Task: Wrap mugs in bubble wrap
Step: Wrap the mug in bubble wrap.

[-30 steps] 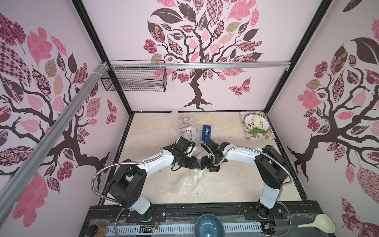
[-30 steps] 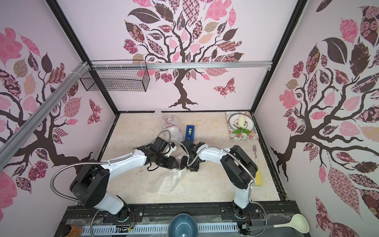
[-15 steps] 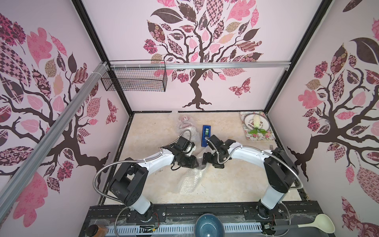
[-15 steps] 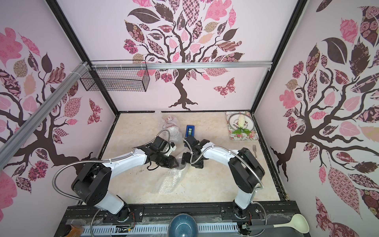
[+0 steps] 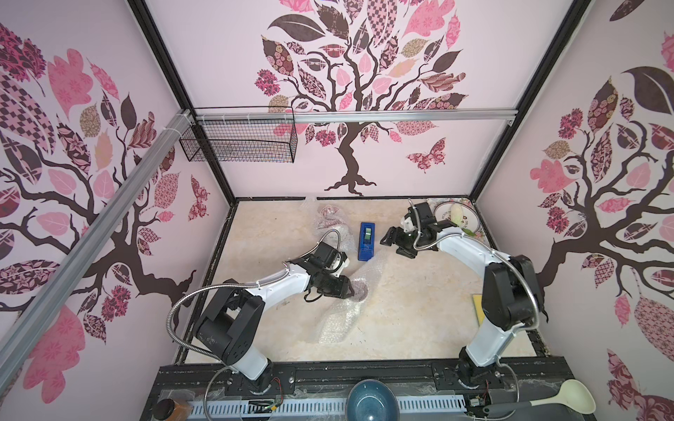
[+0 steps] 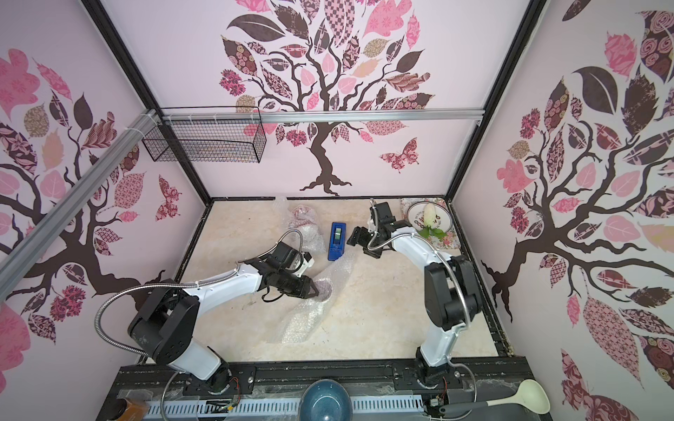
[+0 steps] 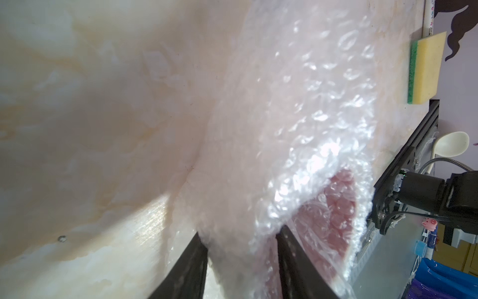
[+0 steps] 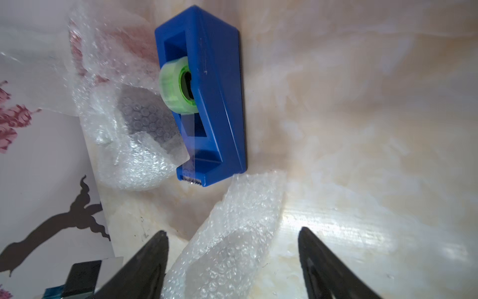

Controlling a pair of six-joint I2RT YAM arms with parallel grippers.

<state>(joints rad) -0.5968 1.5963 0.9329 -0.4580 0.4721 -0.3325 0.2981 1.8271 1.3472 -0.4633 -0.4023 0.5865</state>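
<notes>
Now my left fingers [image 5: 349, 290] pinch bubble wrap [image 5: 337, 322] over mug [image 7: 336, 204], middle of surface [image 5: 419, 310]. My right fingers [image 5: 387, 239] open, empty, beside tape dispenser [image 5: 367, 237]. Risks: loose wrap tail springs open; grip slips, mug rolls; careless reach shoves dispenser.

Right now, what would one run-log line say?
left end effector: gripping mug through bubble wrap | right end effector: open beside tape dispenser

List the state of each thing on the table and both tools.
left tool, shut on bubble wrap
right tool, open, empty
bubble wrap, partly rolled round a mug, tail lying flat
tape dispenser, upright, roll loaded
far bundles, wrapped
</notes>
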